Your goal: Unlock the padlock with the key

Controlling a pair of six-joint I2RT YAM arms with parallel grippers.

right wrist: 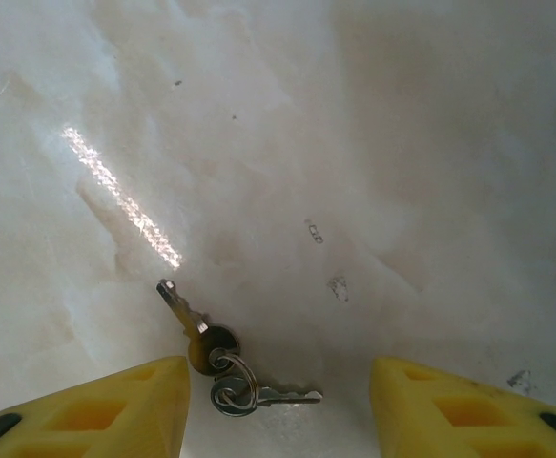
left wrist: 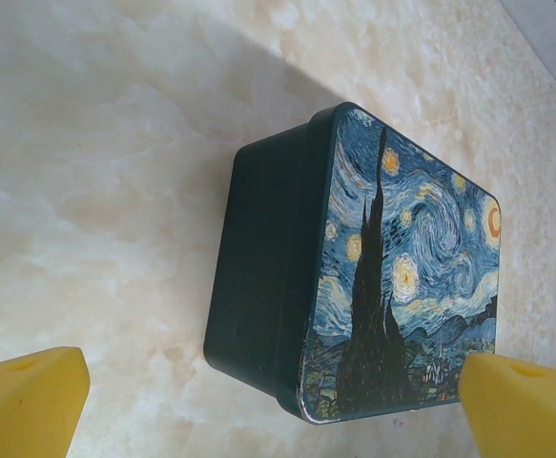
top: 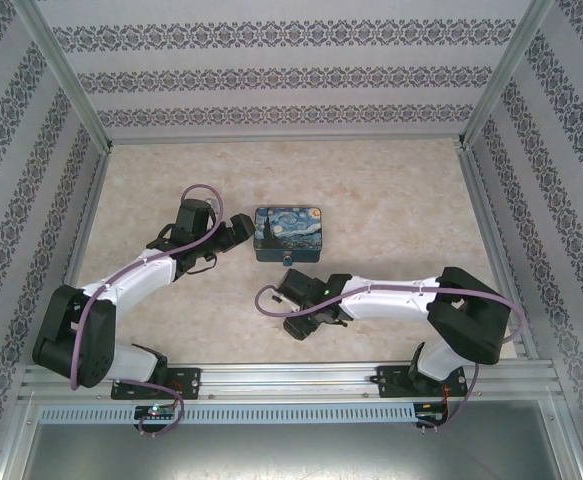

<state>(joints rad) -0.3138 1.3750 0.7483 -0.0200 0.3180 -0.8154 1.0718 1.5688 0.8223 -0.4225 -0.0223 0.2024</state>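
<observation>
place: robot test booth | evidence: aluminium frame [top: 66, 75], patterned wallpaper panels [top: 291, 70], marble-look tabletop [top: 391, 200]

Key [right wrist: 190, 322] flat on desk [right wrist: 411, 143], blade pointing up-left, brassy head on split ring [right wrist: 234, 389] with second silver key [right wrist: 287, 394]. Padlock [top: 289, 260]: tiny blue speck at tin's [top: 289, 230] near side.

Light bright, diffuse, overhead. Left wrist view: broad soft shadow over table [left wrist: 87, 191] around tin [left wrist: 268, 315]. Right wrist view: narrow glare streak on table beyond key [right wrist: 194, 329]; bottom edge soft, possibly defocused.
</observation>
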